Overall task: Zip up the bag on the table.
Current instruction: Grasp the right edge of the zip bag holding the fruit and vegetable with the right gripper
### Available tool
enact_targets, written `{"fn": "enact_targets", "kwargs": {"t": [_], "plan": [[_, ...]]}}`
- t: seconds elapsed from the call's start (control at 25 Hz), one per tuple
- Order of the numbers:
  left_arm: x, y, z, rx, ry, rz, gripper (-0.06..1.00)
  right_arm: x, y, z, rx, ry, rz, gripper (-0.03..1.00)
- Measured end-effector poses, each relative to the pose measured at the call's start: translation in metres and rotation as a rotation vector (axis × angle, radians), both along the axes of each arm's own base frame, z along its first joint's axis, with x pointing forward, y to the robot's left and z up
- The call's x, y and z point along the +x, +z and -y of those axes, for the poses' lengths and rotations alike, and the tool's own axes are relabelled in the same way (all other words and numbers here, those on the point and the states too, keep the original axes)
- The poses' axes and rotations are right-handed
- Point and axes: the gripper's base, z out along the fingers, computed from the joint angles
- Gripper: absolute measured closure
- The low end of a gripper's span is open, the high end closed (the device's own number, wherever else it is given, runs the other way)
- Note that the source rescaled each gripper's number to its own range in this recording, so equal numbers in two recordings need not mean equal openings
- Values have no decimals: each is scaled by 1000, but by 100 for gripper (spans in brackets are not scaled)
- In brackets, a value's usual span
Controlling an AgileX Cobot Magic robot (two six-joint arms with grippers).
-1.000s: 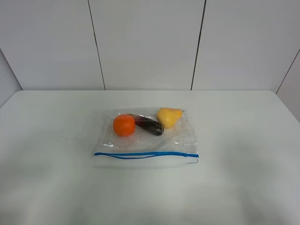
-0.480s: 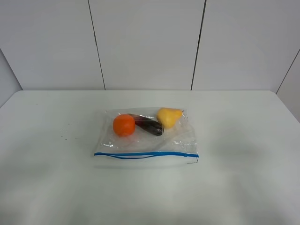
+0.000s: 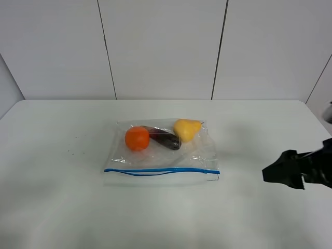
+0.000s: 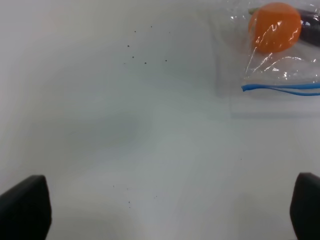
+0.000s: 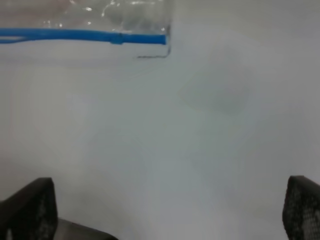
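A clear plastic bag (image 3: 161,153) lies flat near the middle of the white surface (image 3: 62,207), its blue zipper strip (image 3: 161,170) running along the edge nearest the camera. Toward the left half of the strip, two blue lines bow slightly apart; farther right they run as one. Through the crinkled plastic three pieces of fruit show in a row at the far side of the bag: an orange one (image 3: 137,138) on the left, a dark purple one (image 3: 165,138) touching it in the middle, and a yellow one (image 3: 187,129) on the right. A few tiny dark specks (image 3: 72,150) dot the surface to the left of the bag.

The right arm (image 3: 298,168) shows as a dark shape at the right edge of the high view, well apart from the bag and roughly level with the zipper strip. The right jaws stand wide apart, with dark fingertips (image 5: 27,210) at either side of the wrist view and the strip's right end ahead of them. The left jaws are likewise spread wide, their fingertips (image 4: 25,207) framing bare surface, with the bag's left corner ahead of them. Pale wall panels (image 3: 161,46) rise behind.
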Motion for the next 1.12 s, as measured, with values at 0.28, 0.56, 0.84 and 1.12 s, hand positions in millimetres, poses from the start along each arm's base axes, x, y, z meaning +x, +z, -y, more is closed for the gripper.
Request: {"fn": "enact_targets", "kwargs": {"t": [0.28,0.56,0.84,1.12], "plan": [[0,0,0,0,0,0,-6,43,-46,8,112,16,-91,-3],[0,0,0,0,0,0,-6,86,-77,43,497,70,-84,-3],[0,0,0,0,0,0,-6,121,-109,52,679,149,-130,-3],[0,0,0,0,0,0,-6,139,-142,56,716,136,-186,-3]]}}
